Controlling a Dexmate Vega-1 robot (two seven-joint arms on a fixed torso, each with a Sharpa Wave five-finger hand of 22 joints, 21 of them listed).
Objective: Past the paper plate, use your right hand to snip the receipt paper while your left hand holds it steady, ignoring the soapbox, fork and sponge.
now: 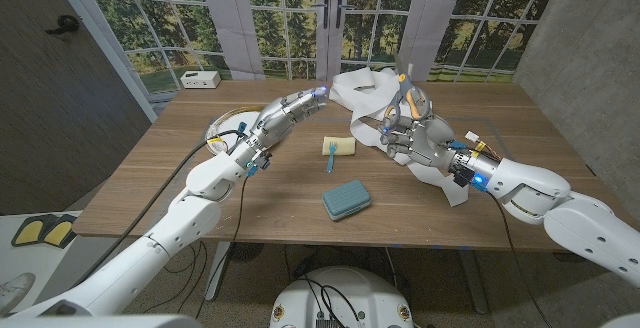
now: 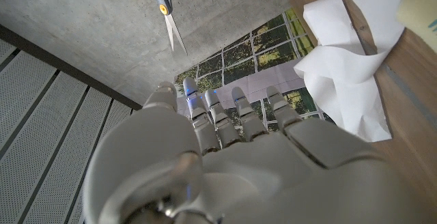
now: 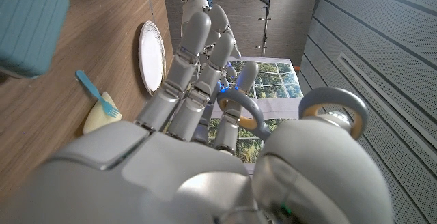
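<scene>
The white receipt paper [image 1: 366,88] lies crumpled past the paper plate [image 1: 222,125] and trails toward the table's right front. My left hand [image 1: 290,110] stretches over the plate with its fingers out straight, their tips in the air, well above the table and the paper. In the left wrist view the left hand [image 2: 225,149] holds nothing, with the paper [image 2: 348,60] beside it. My right hand [image 1: 420,138] grips grey scissors [image 1: 405,93] over the paper, blades pointing up and away. The scissors' rings [image 3: 239,108] sit around the right hand's fingers [image 3: 184,74].
A yellow sponge [image 1: 342,146] with a blue fork [image 1: 330,156] leaning on it lies mid-table. The teal soapbox [image 1: 346,200] sits nearer the front edge. A small white box [image 1: 200,79] stands at the far left corner.
</scene>
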